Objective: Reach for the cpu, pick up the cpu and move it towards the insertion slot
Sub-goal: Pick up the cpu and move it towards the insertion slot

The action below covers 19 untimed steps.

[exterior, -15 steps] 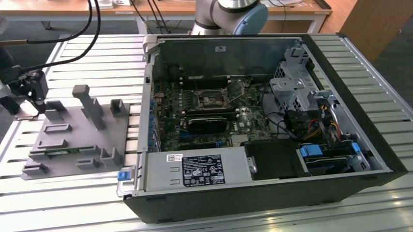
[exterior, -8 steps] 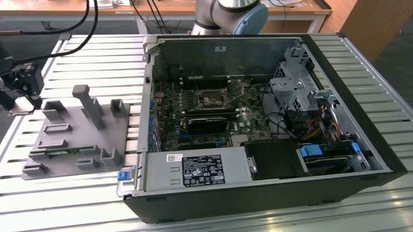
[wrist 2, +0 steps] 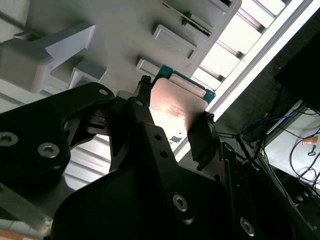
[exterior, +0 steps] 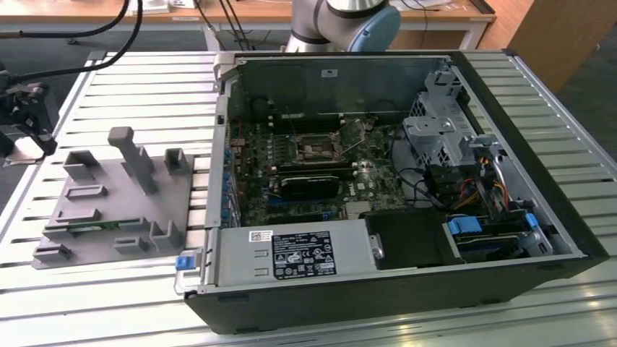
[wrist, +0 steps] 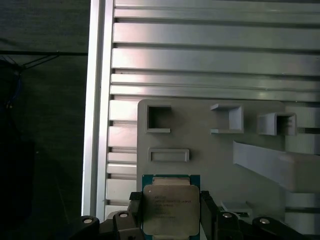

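Note:
In both wrist views the cpu (wrist: 170, 212) (wrist 2: 176, 107), a silvery square lid on a green-edged board, sits between the two black fingers (wrist: 134, 212) of my gripper (wrist: 171, 215) (wrist 2: 175, 114). The fingers press on its opposite sides, and the grey tray (wrist: 200, 140) lies behind it. In the exterior view the gripper (exterior: 22, 126) hangs at the exterior view's far left, beside the tray (exterior: 115, 210). The insertion slot (exterior: 316, 150), a dark socket with a shiny frame, sits on the motherboard inside the open computer case, far to the exterior view's right of the gripper.
The grey tray has upright posts (exterior: 130, 155) and a thin green memory stick (exterior: 92, 228) in a recess. The open black case (exterior: 540, 144) holds a drive cage (exterior: 438, 134), cables and a power supply (exterior: 294, 254). Everything rests on a slatted aluminium table (exterior: 144, 79).

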Tool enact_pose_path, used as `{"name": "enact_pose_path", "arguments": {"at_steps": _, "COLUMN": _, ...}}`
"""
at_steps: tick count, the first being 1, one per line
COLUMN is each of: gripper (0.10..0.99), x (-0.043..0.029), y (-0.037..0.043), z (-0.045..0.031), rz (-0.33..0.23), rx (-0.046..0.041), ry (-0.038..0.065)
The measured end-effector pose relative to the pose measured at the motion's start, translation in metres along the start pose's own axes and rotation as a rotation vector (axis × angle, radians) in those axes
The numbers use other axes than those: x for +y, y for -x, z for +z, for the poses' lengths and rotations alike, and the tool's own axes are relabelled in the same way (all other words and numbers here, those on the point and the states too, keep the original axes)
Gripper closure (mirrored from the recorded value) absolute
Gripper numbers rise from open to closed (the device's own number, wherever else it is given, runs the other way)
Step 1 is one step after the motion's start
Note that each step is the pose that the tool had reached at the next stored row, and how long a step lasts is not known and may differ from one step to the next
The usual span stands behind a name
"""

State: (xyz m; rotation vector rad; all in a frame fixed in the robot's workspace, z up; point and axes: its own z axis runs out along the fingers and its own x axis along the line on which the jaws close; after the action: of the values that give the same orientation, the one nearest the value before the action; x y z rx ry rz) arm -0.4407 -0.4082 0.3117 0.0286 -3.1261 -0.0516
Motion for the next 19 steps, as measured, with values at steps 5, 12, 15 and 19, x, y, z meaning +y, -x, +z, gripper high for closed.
{"name": "enact_pose_path", "arguments": {"at_steps": 5, "gripper": 0.541, "x": 0.0006, "y": -0.0002, "z": -0.0116, "rz": 0.000, "rx": 0.0001, "ry": 0.000}}
{"name": "enact_pose_path", "arguments": {"at_steps": 12, "gripper": 0.541, "x": 0.0014, "y": -0.0004, "z": -0.0281, "rz": 0.000, "rx": -0.0001, "ry": 0.000}}
{"name": "enact_pose_path", "arguments": {"at_steps": 15, "gripper": 0.541, "x": 0.0019, "y": -0.0005, "z": -0.0349, "rz": 0.000, "rx": 0.0000, "ry": 0.000}}
{"name": "enact_pose_path", "arguments": {"at_steps": 19, "gripper": 0.541, "x": 0.0027, "y": -0.0006, "z": -0.0451, "rz": 0.000, "rx": -0.0001, "ry": 0.000}}
